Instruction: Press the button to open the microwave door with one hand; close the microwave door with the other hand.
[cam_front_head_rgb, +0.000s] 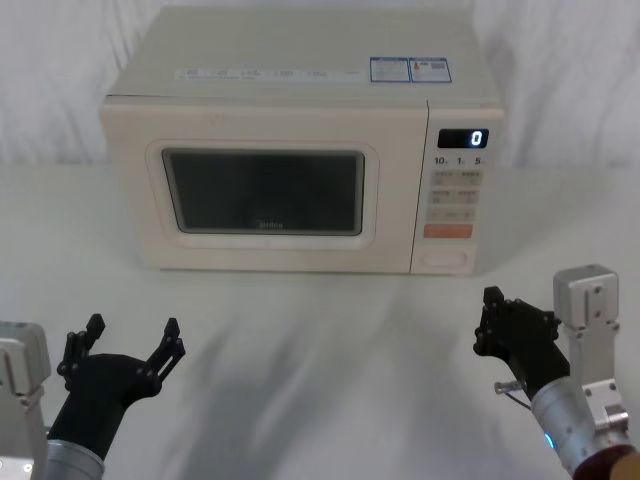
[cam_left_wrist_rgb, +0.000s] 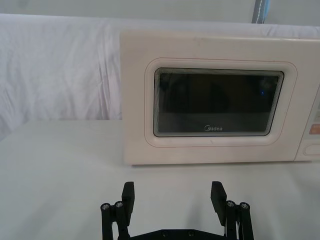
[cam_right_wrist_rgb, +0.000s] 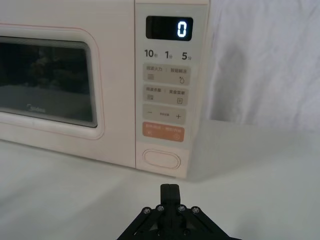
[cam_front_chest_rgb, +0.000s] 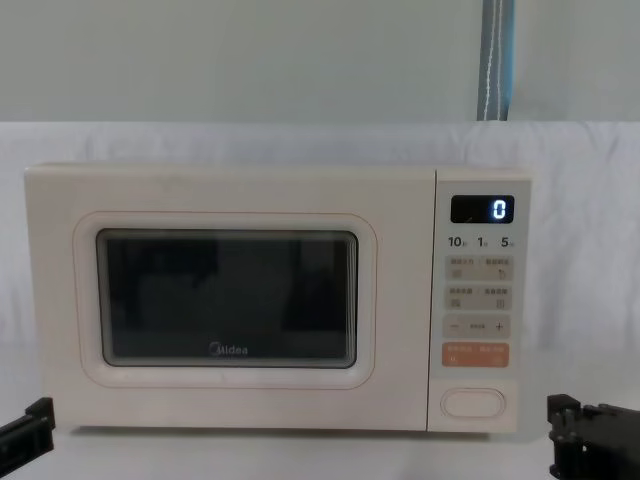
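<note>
Microwave (cam_front_head_rgb: 300, 140) sat at centre frame, its door (cam_front_head_rgb: 262, 190) shut, button (cam_front_head_rgb: 445, 258) at lower right of the panel; left gripper (cam_front_head_rgb: 130, 335) spread at lower left, right gripper (cam_front_head_rgb: 490, 322) pressed together at lower right.

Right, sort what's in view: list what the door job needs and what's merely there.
Needed:
- cream boxy microwave
- its cream door with dark glass window, shut
- wide cream pill-shaped button
- left gripper, open
- right gripper, shut, facing the button

Merely there:
- orange rectangular key
- white table cloth
</note>
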